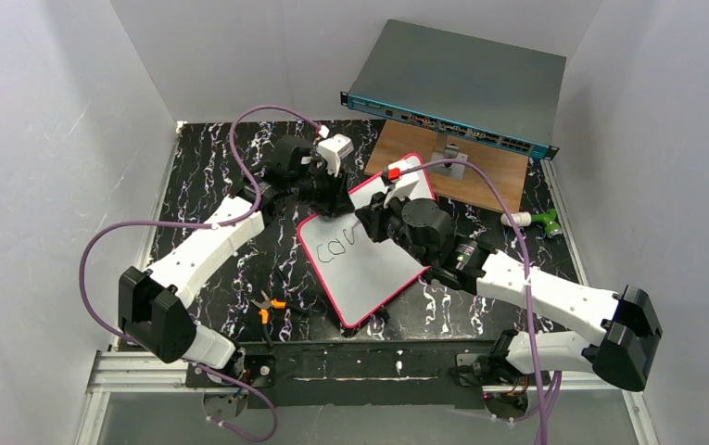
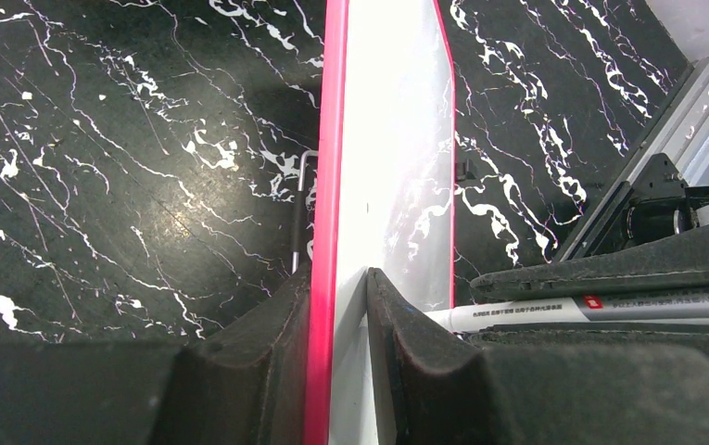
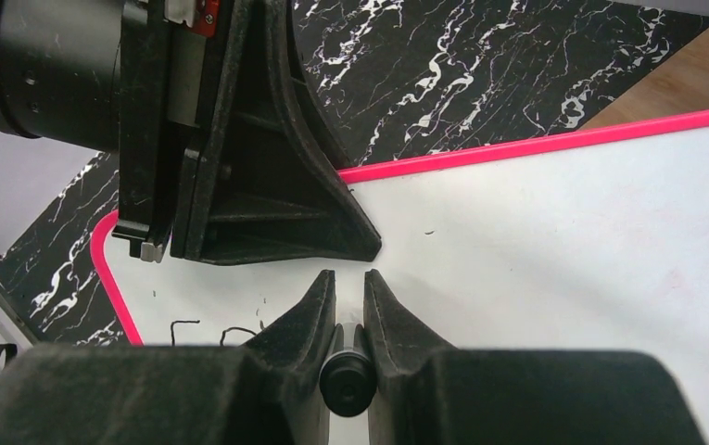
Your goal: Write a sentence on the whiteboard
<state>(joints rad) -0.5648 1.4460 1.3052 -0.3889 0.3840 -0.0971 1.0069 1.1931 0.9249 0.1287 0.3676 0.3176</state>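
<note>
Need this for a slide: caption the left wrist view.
Left gripper shut on the pink-framed whiteboard, marker beside it.

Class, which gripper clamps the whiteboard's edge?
The left gripper: it pinches the rim of the pink-framed white whiteboard, while the right gripper holds a white-barrelled marker.

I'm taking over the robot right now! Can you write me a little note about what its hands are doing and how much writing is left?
The left hand is shut on the pink frame of the whiteboard.
The right hand is shut on the marker, which points at the board close beside the left hand. Whether the tip touches the board cannot be seen.
Done: the sentence has only its first few letters, which look like "cou".
Left: all the rest of the words.
</note>
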